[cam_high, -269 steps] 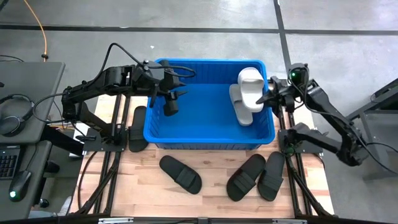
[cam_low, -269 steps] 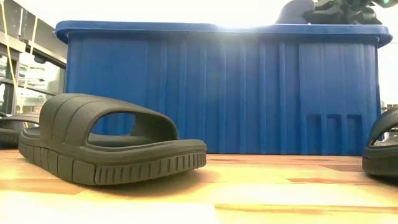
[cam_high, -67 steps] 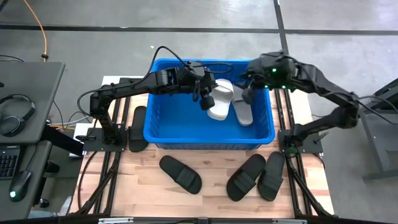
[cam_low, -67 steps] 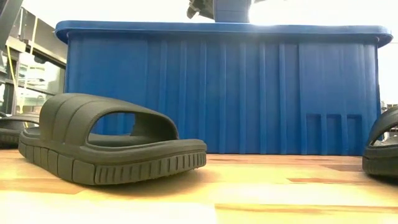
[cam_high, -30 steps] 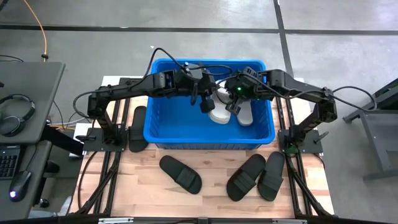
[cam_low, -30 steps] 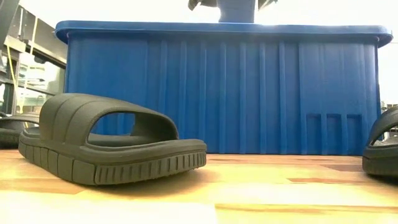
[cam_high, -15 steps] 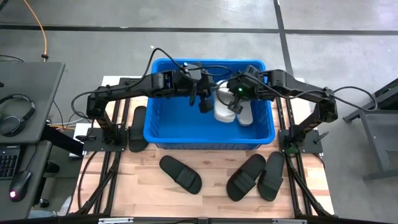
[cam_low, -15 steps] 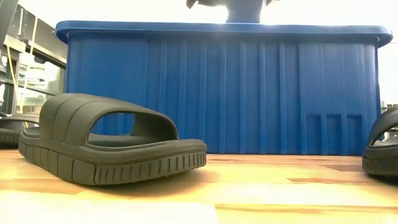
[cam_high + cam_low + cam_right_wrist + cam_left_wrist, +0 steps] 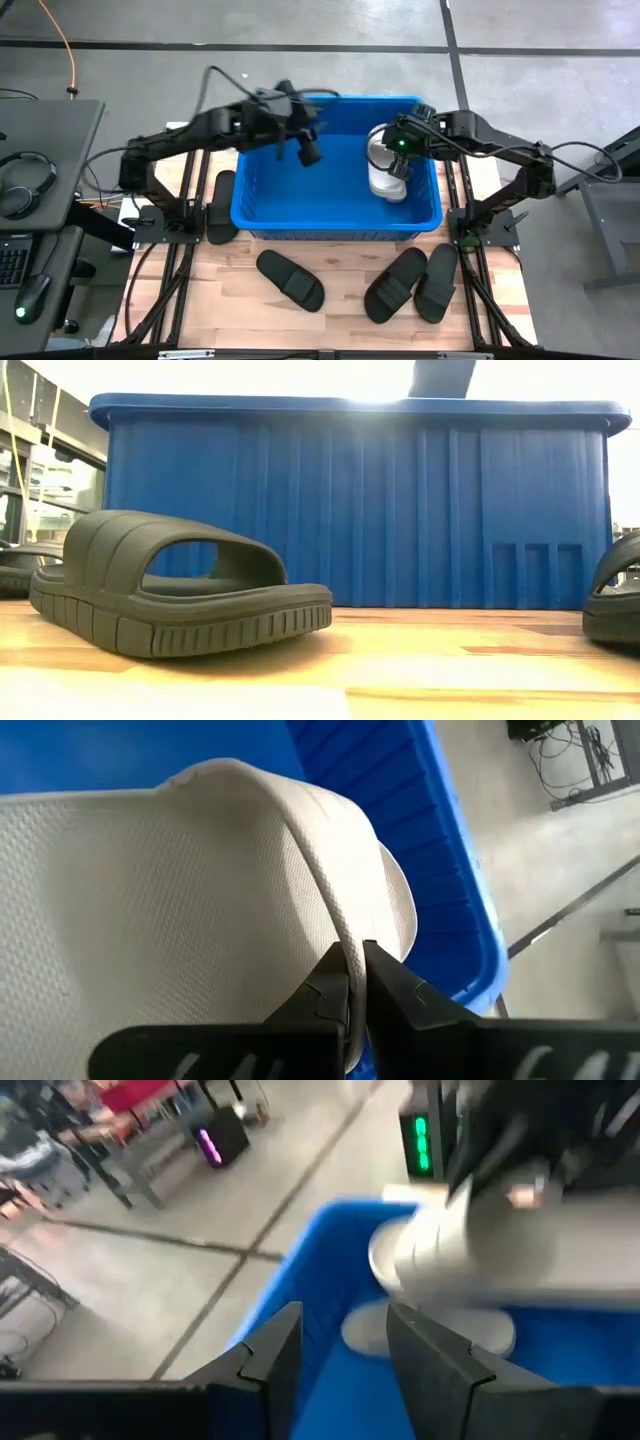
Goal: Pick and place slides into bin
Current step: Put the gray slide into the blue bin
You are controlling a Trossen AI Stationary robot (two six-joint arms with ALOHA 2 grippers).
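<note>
While the left end effector (image 9: 308, 155) hangs open, the right end effector (image 9: 352, 982) pinches a grey slide (image 9: 200, 870) above the bin (image 9: 300, 205).

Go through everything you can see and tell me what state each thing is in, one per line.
Bin: upright on the table, holding one light grey slide.
Other light grey slide: pinched at its edge by the right end effector, above the bin.
Right end effector: shut on that slide.
Left end effector: open, empty, above the bin.
Black slides: four lying on the table outside the bin.
</note>
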